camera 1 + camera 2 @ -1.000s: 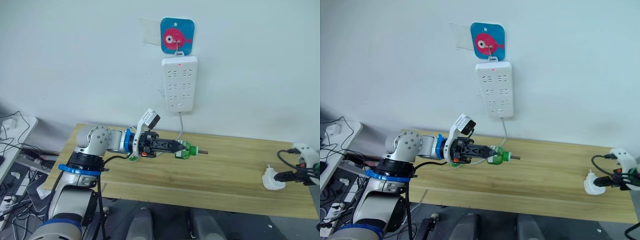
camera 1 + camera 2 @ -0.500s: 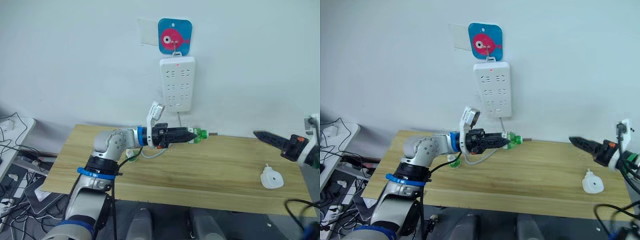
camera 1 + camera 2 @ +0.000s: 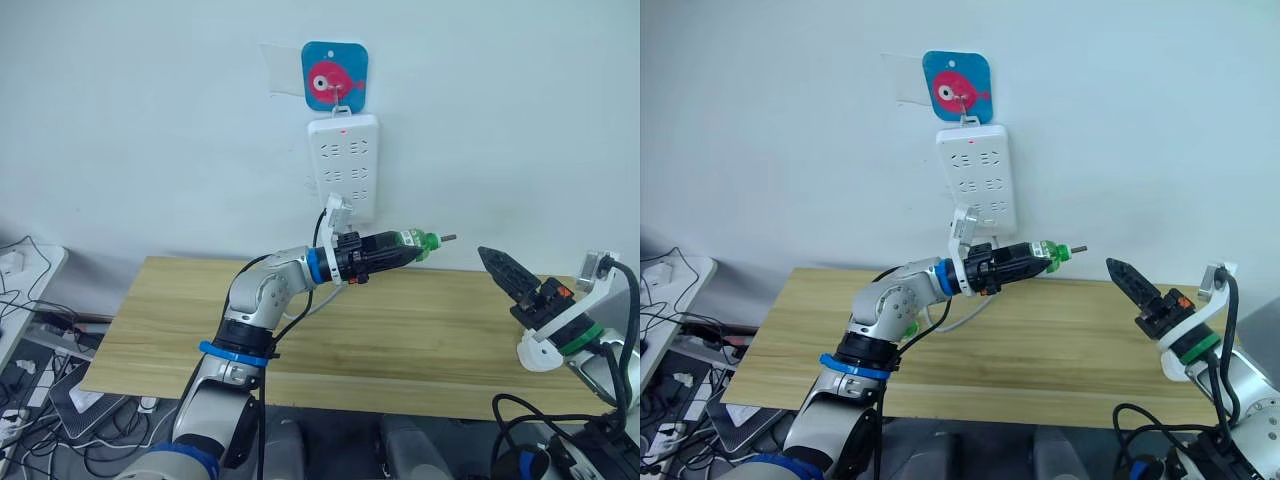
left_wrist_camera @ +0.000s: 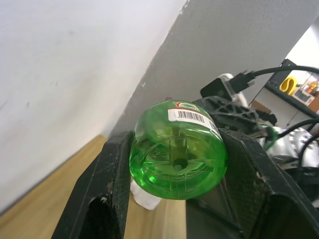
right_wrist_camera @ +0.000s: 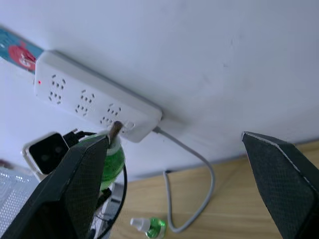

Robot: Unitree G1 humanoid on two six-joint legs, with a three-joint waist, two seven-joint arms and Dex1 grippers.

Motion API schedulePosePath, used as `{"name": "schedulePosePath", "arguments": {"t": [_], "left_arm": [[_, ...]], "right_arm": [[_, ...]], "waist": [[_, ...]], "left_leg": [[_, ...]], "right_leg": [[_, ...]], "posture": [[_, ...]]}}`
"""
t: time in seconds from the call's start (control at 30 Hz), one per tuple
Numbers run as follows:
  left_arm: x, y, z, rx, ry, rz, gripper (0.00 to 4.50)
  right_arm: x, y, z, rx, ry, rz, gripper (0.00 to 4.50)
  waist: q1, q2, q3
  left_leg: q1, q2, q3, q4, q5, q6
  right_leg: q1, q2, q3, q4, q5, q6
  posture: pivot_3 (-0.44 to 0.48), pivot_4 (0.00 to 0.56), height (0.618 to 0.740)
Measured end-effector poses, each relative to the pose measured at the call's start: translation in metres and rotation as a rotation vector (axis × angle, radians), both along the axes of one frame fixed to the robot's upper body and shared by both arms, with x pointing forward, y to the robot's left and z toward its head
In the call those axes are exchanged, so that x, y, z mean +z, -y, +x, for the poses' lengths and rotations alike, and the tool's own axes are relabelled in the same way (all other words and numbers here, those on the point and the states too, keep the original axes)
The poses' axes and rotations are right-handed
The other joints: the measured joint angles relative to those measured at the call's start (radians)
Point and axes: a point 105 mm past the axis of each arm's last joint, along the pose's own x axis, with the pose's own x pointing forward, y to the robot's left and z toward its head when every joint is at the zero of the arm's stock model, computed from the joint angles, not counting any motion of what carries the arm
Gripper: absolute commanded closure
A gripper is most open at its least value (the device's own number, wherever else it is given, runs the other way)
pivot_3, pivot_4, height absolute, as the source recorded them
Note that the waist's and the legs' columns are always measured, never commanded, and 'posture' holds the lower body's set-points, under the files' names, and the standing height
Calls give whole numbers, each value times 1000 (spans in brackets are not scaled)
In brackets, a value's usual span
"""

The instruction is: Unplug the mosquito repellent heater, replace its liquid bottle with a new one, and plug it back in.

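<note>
Your left gripper [image 3: 400, 246] has lifted the green bottle [image 3: 417, 242] off the bench [image 3: 420, 330], fingers clamped on it. Your right gripper [image 3: 505, 275], fingers wide, has left the heater [image 3: 545, 355] at the bench's right edge; bring them together.

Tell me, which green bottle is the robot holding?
The green bottle up in the air, pinched in the left gripper. The other little bottle sits on the table.

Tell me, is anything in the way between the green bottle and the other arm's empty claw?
Nothing visible: only open air separates the green bottle, held by the left gripper, from the open right gripper.
</note>
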Motion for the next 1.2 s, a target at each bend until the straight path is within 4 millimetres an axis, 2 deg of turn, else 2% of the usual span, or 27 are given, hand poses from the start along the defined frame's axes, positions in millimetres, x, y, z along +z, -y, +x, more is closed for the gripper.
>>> {"name": "schedulePosePath", "arguments": {"t": [0.1,0.3,0.67,0.8,1.03,1.07,1.2], "left_arm": [[-2,6,-1,22,27,-3,2245],[-3,14,-2,47,67,-14,2245],[-7,19,-5,56,69,-10,2245],[-7,19,-5,58,72,-10,2245],[-3,21,-7,51,84,-28,2245],[-3,21,-7,51,85,-29,2245],[-2,21,-6,54,86,-31,2245]], "right_arm": [[2,-17,2,27,8,53,58],[14,-33,10,16,0,142,58],[24,-49,16,24,-75,222,58],[24,-52,19,20,-88,223,918],[22,-49,21,-4,-110,212,3475],[22,-49,21,-3,-110,213,3682],[23,-50,22,-1,-113,216,3682]], "waist": [[-13,0,0],[-19,0,0],[-17,0,0],[-17,0,0],[-16,0,0],[-16,0,0],[-16,0,0]], "left_leg": [[0,1,0,0,0,0],[0,0,0,0,0,0],[0,1,0,0,0,0],[0,1,0,0,0,0],[0,1,0,0,0,0],[0,1,0,0,0,0],[0,1,0,0,0,0]], "right_leg": [[-1,1,0,1,0,0],[-1,1,1,2,0,0],[-1,2,1,2,0,0],[-1,2,1,1,0,0],[-1,2,1,1,0,0],[-1,2,1,1,0,0],[-1,2,1,1,0,0]], "posture": [[-74,143,740],[-64,147,740],[-60,148,740],[-60,148,740],[-63,150,740],[-63,150,740],[-65,149,740]]}}
